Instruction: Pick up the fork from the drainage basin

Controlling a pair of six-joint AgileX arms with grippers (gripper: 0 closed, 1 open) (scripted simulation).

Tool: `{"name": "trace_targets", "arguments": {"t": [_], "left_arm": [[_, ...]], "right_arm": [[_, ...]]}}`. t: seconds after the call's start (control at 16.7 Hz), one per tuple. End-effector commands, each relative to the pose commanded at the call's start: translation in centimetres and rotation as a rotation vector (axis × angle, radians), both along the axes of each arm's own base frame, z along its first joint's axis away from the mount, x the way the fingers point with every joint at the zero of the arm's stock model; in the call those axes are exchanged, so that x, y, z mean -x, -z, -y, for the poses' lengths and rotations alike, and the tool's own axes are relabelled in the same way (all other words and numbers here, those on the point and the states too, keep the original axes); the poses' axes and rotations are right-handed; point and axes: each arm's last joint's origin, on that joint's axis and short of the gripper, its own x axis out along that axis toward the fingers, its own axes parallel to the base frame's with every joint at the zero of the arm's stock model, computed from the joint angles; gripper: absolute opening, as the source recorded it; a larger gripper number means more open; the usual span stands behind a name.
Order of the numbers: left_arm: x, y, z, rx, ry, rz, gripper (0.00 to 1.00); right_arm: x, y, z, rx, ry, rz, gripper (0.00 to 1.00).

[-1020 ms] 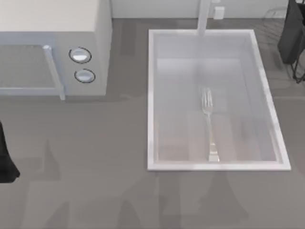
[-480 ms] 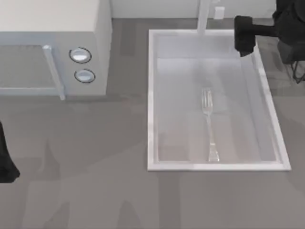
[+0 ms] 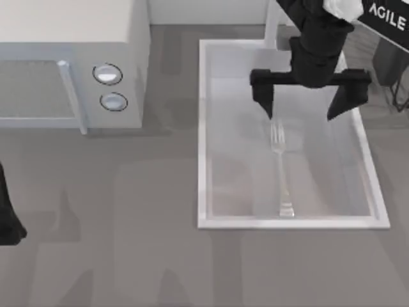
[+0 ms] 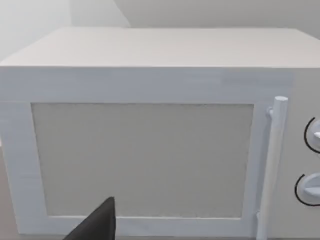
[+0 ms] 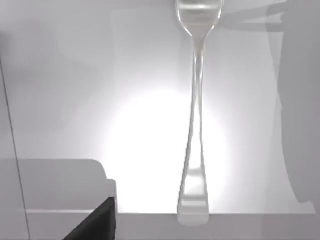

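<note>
Your right gripper [image 3: 310, 96] hangs over the far half of the basin [image 3: 203, 128], fingers spread wide and holding nothing. One fingertip [image 3: 263, 99] sits just beyond the tines, the other [image 3: 342, 102] is out near the basin's right wall, so the gap is far wider than the fork [image 3: 280, 167] and is offset to the right of it. The fingers line up across the fork's length, which I judge is deliberate: closing from that stance would pinch the thin handle from both sides rather than along it.

The fork lies flat on the basin floor, apart from every wall except at the handle end, which comes right up to the near wall. Its tines point toward the far wall and the gripper. In the right wrist view the fork [image 5: 195, 125] runs straight away from the camera with the widened handle end nearest the near rim.

You will likely need to bring the gripper toward the near wall and a little left to centre on the handle, then drop. A slim, flat, glossy piece on a slick floor may skid if one finger lands first.

Your left arm [image 3: 7, 214] is parked at the table's left edge, facing the microwave [image 4: 150, 135].
</note>
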Motion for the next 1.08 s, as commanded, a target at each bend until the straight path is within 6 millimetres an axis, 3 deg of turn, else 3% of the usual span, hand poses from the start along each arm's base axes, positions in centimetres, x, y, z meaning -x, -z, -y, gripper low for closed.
{"name": "trace_targets", "arguments": {"t": [0.18,0.6,0.78,1.08], "left_arm": [[0.0,0.0,0.0,0.0,0.0,0.0,1.0],[0.0,0.0,0.0,0.0,0.0,0.0,1.0],[0.0,0.0,0.0,0.0,0.0,0.0,1.0],[0.0,0.0,0.0,0.0,0.0,0.0,1.0]], "right_arm": [[-0.6,1.7,-0.9,0.014,-0.003,-0.035,1.0],[-0.8,2.4,-0.7,0.016,0.001,-0.041,1.0],[-1.1,5.9,-0.9,0.017,0.0,-0.042,1.0],[-1.2,13.8,-1.0,0.009,-0.003,-0.023,1.0]]}}
